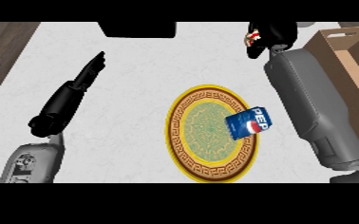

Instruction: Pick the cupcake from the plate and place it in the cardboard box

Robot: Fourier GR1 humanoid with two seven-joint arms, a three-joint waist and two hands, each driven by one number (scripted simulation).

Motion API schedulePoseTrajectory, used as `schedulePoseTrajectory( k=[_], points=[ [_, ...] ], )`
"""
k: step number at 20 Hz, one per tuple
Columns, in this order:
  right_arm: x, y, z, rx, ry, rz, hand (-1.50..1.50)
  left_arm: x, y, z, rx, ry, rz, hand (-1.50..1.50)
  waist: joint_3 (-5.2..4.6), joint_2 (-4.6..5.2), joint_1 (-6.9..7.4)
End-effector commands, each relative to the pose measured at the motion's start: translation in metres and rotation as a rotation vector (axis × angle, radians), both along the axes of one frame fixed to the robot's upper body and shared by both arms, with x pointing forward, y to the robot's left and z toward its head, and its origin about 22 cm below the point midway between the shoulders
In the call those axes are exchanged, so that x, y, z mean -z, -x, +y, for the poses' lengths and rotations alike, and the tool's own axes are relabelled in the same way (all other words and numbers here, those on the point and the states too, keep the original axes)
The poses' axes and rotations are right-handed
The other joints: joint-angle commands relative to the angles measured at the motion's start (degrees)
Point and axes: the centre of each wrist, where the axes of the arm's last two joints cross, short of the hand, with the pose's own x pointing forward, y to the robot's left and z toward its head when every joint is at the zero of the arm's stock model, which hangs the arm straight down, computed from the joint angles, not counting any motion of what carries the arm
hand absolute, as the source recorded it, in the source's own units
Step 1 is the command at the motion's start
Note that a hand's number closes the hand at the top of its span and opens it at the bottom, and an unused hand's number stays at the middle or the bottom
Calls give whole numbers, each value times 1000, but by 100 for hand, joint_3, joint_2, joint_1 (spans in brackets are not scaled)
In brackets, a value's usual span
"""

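– Right hand (272, 34), what's it doing?
– Curled round the cupcake (250, 38), only a red-and-white bit showing, near the worktop's (140, 95) far edge, just left of the cardboard box (335, 47).
– What's in the box?
– Cannot tell; only its wall and flap show.
– And the plate (181, 142)?
– Holds a blue soda can (248, 124) lying at its right rim.
– Left hand (88, 73)?
– Fingers straight, holding nothing, over open worktop toward the left edge.
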Motion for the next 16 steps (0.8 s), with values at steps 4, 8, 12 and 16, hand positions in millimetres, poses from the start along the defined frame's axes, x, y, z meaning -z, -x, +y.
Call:
schedulePoseTrajectory(
  k=[4,8,12,16],
  points=[
    [-72,-9,-28,282,-132,-252,150,-4,-3,18,-34,1,-6,0,-4,-29,-103],
    [-74,-9,-61,450,-185,-330,150,-5,2,18,-19,-3,7,0,-1,-12,-65],
    [-106,-2,-97,539,-204,-380,150,-12,-1,-6,-15,-4,-2,0,1,-32,-110],
    [-90,12,-152,614,-213,-372,150,-4,-2,31,-30,-7,-9,0,0,-21,-132]
  ],
)
